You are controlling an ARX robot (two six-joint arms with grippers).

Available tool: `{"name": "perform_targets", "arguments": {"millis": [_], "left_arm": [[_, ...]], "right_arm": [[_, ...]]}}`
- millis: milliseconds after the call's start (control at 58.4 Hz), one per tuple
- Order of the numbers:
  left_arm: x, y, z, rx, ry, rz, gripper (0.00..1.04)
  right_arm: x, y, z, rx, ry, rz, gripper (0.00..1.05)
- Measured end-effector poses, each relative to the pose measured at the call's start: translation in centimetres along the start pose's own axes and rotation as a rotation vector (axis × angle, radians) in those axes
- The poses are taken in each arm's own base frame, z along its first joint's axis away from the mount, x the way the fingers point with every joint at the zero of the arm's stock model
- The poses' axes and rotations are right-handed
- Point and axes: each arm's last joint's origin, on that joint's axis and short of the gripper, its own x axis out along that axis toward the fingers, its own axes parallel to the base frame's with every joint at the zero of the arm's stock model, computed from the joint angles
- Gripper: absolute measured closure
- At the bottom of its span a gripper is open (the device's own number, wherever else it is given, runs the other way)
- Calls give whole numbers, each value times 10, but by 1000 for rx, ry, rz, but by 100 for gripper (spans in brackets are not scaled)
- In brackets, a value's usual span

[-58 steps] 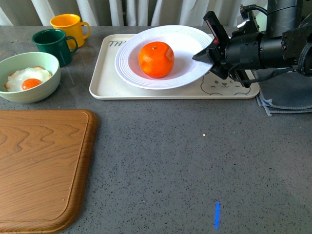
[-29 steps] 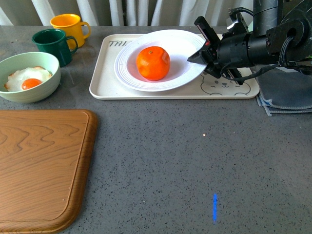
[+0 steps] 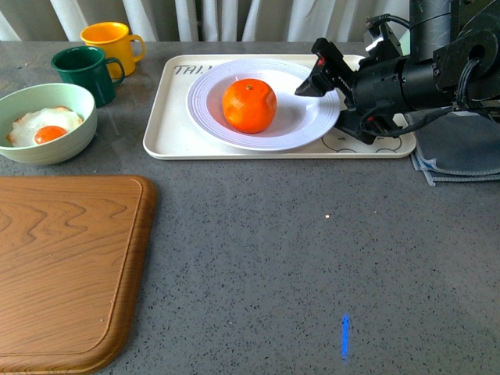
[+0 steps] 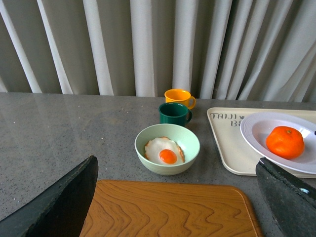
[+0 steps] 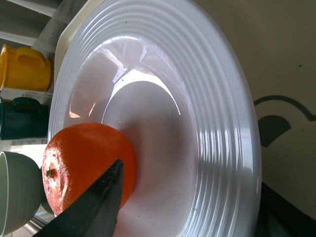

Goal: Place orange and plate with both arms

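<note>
Since the moment before, the plate (image 3: 209,109) had come down from its tilt and lay level on the cream tray (image 3: 166,117). The right gripper (image 3: 326,101) had loosened at the plate's right rim. Its jaws stood apart, one finger above the ridged rim and the other below it, and the right wrist view showed a wide gap between them.

Nearest the robot, a wooden cutting board (image 3: 66,266) lay on the left of the grey countertop (image 3: 312,250). The left gripper (image 4: 177,162) hung above that board, spread wide and holding nothing. Beyond the board, a pale green bowl (image 3: 56,148) held a fried egg (image 3: 41,125).

Further back and to the right, the orange (image 3: 249,105) sat in the plate's glossy well, stem dimple up, just beside the upper finger but apart from it. A grey cloth (image 3: 461,148) lay right of the tray. Behind the bowl stood a dark green mug (image 3: 84,72), then a yellow mug (image 3: 111,41), and pale curtains (image 4: 148,44) hung at the back.
</note>
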Motion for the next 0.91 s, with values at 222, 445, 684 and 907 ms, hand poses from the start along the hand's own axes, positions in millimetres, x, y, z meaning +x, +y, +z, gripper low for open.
{"name": "perform_targets", "arguments": {"millis": [222,445,684,907], "left_arm": [[0,0,0,0,0,0,9],[0,0,0,0,0,0,9],[0,0,0,0,0,0,9],[0,0,0,0,0,0,9]], "right_arm": [[-30,25,5,-67,-43,32,9],[-76,56,-8,-196,-114,68,9],[-142,64,-30,-502,-620,-192,27],[-202,32,-60,-644,-749,-324,69]]}}
